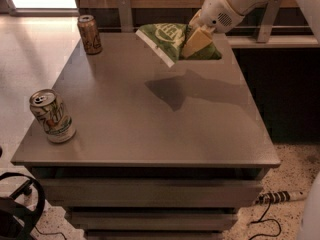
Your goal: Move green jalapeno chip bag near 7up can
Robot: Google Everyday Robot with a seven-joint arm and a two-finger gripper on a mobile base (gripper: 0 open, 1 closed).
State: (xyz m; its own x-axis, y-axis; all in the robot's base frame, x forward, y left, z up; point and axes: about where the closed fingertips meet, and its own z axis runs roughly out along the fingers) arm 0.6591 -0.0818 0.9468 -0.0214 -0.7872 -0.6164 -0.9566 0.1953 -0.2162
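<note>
We find a grey-brown table point(150, 129) filling most of the view, with shelf-like tiers showing under its near edge. It stands on a pale speckled floor point(30, 49). A white arm point(235, 1) comes in from the upper right and reaches down over the table's far right part. At its end the gripper point(196, 43) is clenched on the bag point(165, 38), with a tan finger point(199, 39) lying across the bag's right half. The bag is green with a white oval logo and a white edge, and is crinkled. We note that it is held clear of the tabletop, tilted, with its left corner pointing down and to the left. Its shadow point(172, 89) falls on the tabletop below and nearer the middle, apart from the bag itself, which confirms that the bag is off the surface. The 7up can point(52, 116) stands upright at the near left corner of the table, close to both edges and well apart from the bag. It lies diagonally across the tabletop from the bag. A brown can point(90, 34) stands upright at the far left corner, near the back edge, to the left of the bag and not touching it. On the floor at the lower right we record a cable point(272, 198) beside the table's base.
</note>
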